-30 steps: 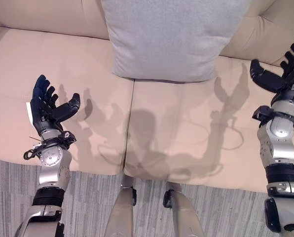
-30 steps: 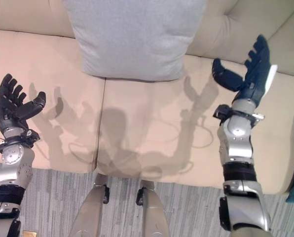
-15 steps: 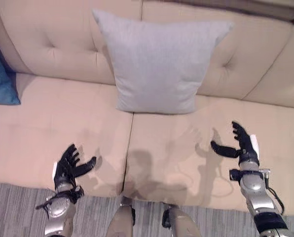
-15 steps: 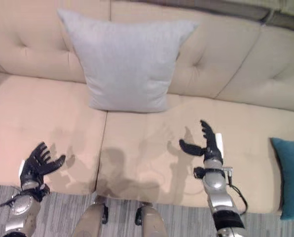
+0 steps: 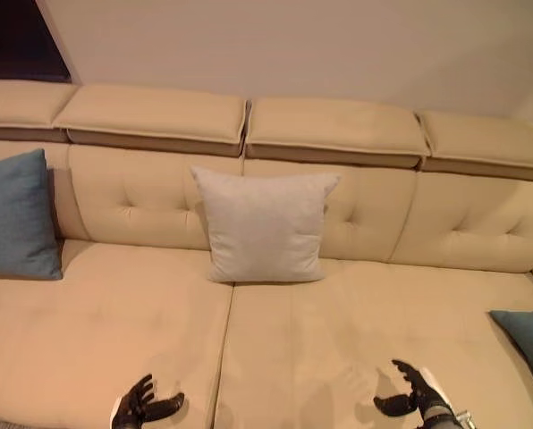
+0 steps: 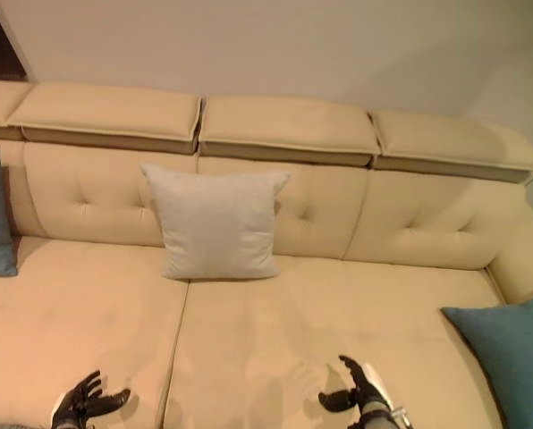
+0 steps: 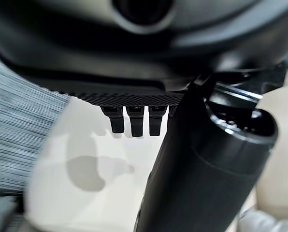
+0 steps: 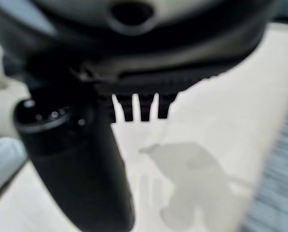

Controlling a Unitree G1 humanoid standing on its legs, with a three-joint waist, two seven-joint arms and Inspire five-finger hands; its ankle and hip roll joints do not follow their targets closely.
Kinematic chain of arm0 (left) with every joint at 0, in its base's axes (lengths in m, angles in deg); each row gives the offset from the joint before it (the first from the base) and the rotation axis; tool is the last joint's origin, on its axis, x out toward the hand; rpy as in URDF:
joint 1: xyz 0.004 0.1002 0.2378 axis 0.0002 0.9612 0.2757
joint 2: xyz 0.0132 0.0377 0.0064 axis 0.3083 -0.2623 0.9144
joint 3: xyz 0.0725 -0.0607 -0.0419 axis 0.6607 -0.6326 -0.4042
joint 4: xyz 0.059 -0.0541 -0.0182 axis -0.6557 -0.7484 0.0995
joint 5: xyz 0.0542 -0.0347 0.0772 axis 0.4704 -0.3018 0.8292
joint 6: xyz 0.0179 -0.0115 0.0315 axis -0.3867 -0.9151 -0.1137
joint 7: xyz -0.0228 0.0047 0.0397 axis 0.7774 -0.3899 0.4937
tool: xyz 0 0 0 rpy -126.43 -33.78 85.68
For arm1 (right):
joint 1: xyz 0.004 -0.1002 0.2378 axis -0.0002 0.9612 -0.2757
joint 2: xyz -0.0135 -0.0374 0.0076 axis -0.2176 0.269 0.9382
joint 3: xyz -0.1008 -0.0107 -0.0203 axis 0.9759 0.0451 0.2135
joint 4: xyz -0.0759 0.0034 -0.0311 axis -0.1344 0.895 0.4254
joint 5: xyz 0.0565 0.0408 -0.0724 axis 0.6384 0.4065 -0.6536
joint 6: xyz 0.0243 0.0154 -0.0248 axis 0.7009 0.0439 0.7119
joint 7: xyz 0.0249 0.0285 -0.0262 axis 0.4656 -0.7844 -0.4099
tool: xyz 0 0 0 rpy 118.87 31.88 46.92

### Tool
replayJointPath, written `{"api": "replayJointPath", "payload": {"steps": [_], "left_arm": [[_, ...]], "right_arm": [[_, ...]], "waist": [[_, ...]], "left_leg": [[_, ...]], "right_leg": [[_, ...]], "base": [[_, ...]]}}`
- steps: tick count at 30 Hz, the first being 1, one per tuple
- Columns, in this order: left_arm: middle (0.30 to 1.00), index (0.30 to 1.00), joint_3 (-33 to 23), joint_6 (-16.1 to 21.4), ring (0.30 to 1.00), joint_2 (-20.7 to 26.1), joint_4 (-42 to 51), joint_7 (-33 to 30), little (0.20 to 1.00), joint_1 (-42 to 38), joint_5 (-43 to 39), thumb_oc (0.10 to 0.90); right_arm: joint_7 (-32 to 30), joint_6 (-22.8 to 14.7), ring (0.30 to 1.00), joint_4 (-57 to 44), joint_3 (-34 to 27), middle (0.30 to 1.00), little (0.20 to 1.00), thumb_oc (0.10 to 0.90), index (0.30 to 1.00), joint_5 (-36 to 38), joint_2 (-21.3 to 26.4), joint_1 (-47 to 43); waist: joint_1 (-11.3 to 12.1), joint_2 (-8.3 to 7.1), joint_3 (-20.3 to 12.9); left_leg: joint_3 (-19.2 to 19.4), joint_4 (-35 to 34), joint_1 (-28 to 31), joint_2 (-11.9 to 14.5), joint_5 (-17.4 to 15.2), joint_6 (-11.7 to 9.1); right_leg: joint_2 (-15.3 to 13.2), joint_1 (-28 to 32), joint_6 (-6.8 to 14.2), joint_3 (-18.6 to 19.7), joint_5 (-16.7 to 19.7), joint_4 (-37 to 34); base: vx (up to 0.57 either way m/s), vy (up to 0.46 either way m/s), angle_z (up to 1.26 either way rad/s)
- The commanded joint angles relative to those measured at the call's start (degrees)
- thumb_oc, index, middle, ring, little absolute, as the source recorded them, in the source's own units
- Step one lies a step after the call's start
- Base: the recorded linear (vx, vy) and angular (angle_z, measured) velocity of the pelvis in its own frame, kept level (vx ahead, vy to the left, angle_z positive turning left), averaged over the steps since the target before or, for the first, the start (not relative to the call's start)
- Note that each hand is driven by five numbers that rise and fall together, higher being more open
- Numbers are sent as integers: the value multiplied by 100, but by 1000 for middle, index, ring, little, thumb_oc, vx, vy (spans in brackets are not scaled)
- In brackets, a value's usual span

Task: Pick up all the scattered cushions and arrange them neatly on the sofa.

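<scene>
Now seen: a beige sofa [image 5: 356, 331] with a grey cushion [image 5: 265, 225] upright against the backrest, centred over the seam between two seat pads. Also a blue cushion [image 5: 14, 216] leaning at the sofa's left end and a teal cushion [image 6: 508, 357] lying at the right end, one corner pointing inward.

Left hand [image 5: 141, 408] and right hand [image 5: 416, 398] both low over the front of the seat, fingers spread and relaxed, holding nothing; wrist views confirm straight fingers [image 7: 134, 118] over bare upholstery.

Probably next: the teal cushion, the only one not propped up. Lies to the right of the right hand, near but apart; clearly the nearer arm for it. Left hand well apart from every cushion.
</scene>
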Motion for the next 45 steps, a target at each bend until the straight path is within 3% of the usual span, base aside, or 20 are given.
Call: {"api": "replayJointPath", "payload": {"steps": [1,4,6,10,11,14,15,18,22,24,25,27,28,29,30,38,40,42,43,45], "left_arm": [[900,900,72,214,900,268,43,25,900,-423,364,800],[900,900,206,192,900,235,-9,18,900,-570,397,800],[900,900,233,189,900,208,-101,43,900,-655,356,800],[900,900,220,174,900,89,-309,93,900,-678,316,800],[900,900,235,166,900,-8,-407,130,900,-660,339,800],[900,900,310,166,900,-95,-449,160,900,-686,316,800],[900,900,390,153,900,-117,-527,173,900,-744,387,800],[900,900,457,146,900,-158,-651,137,900,-854,479,800],[900,900,395,144,900,-156,-826,80,900,-1003,419,800],[900,900,388,122,900,-116,-859,58,900,-1044,405,800],[900,900,366,59,900,-65,-968,47,900,-1035,453,800],[900,900,347,29,900,-56,-1059,67,900,-1017,488,800],[900,900,288,-22,900,-41,-1193,98,900,-937,526,800],[900,900,266,-39,900,-29,-1258,105,900,-909,568,800],[900,900,261,-19,900,-54,-1239,68,900,-886,510,800],[900,900,599,-89,900,-290,-1225,152,900,-1047,673,800],[900,900,734,-34,900,-423,-1099,89,900,-1154,448,800],[900,900,785,-48,900,-451,-1205,108,900,-1194,511,800],[900,900,837,-49,900,-442,-1236,70,900,-1280,625,800],[900,900,848,-50,900,-418,-1236,67,900,-1321,655,800]], "right_arm": [[-134,-260,900,4,-151,900,900,800,900,209,133,-336],[-176,-256,900,346,-162,900,900,800,900,395,76,-399],[-151,-210,900,478,-105,900,900,800,900,459,52,-508],[-112,-141,900,722,16,900,900,800,900,424,49,-660],[-55,-82,900,874,87,900,900,800,900,377,43,-773],[-27,-22,900,1051,132,900,900,800,900,359,34,-880],[-23,13,900,1298,145,900,900,800,900,346,15,-983],[-34,110,900,1542,178,900,900,800,900,285,-43,-1125],[-41,230,900,1674,230,900,900,800,900,239,-164,-1305],[-57,231,900,1700,264,900,900,800,900,230,-173,-1364],[-51,213,900,1720,320,900,900,800,900,204,-202,-1350],[-50,195,900,1769,326,900,900,800,900,212,-230,-1335],[-39,159,900,1804,302,900,900,800,900,258,-270,-1282],[-25,141,900,1810,272,900,900,800,900,292,-289,-1248],[-75,117,900,1733,240,900,900,800,900,425,-330,-1248],[-129,76,900,1876,192,900,900,800,900,758,-372,-1148],[-176,119,900,1949,217,900,900,800,900,833,-385,-1149],[-148,159,900,2030,129,900,900,800,900,893,-368,-1164],[-158,206,900,2034,82,900,900,800,900,993,-424,-1233],[-155,230,900,2024,72,900,900,800,900,1038,-469,-1255]], "waist": [[-8,-67,99],[-30,-127,173],[-9,-254,298],[-15,-273,295],[-17,-224,248],[-53,-120,193],[-107,-100,157],[-142,-135,183],[-61,-202,368],[-11,-200,419],[132,-158,465],[176,-144,422],[294,-115,311],[353,-140,232],[509,-256,84],[275,-245,111],[449,-251,331],[353,-163,296],[270,-174,362],[273,-179,391]], "left_leg": [[224,43,199,327,-338,-299],[217,390,53,326,-335,-300],[111,1172,-49,183,-876,-266],[-306,1814,105,6,-1190,-210],[-606,1960,336,-51,-1283,-191],[-970,1738,651,-121,-1350,-196],[-995,1458,781,-190,-1598,-122],[-1050,1248,765,-484,-1906,75],[-990,1276,458,-787,-1842,232],[-922,1325,303,-804,-1772,274],[-778,1341,174,-809,-1633,373],[-747,1279,139,-798,-1532,417],[-673,1145,105,-723,-1405,465],[-620,1107,19,-719,-1330,466],[-446,888,-47,-691,-1179,343],[-315,1019,113,-446,-1133,90],[-1680,1459,-210,-745,-1246,-17],[-1732,1154,-80,-725,-1250,81],[-1695,1097,-83,-872,-1241,190],[-1581,1104,-97,-884,-1256,221]], "right_leg": [[-43,288,266,-209,-633,148],[-69,319,239,-216,-610,73],[-212,215,218,-166,-503,155],[-280,8,222,-68,-375,291],[-266,-102,226,47,-326,387],[-243,-317,263,179,-229,527],[-322,-513,318,239,-92,592],[-506,-878,483,368,255,579],[-708,-1321,747,306,580,581],[-711,-1348,719,260,375,794],[-636,-1161,564,149,0,1361],[-603,-1066,480,79,-188,1617],[-476,-772,377,19,-544,1958],[-445,-586,399,-11,-613,1931],[-395,-104,369,-189,-728,1273],[-127,376,230,32,-556,305],[-186,25,263,539,-358,429],[-220,-239,350,762,-210,451],[-312,-588,500,968,-5,539],[-320,-692,557,1052,29,572]], "base": [[-95,-87,7],[-133,-50,20],[-248,-11,6],[-164,72,-10],[-110,136,1],[-120,142,-17],[-209,217,-39],[-214,177,-17],[-323,144,-16],[-341,94,-52],[-269,83,-84],[-226,49,-59],[-164,-23,-41],[-270,-145,-61],[-179,-177,-48],[-85,-141,-12],[-315,125,-103],[-191,257,-235],[-196,281,-137],[-132,163,-74]]}}
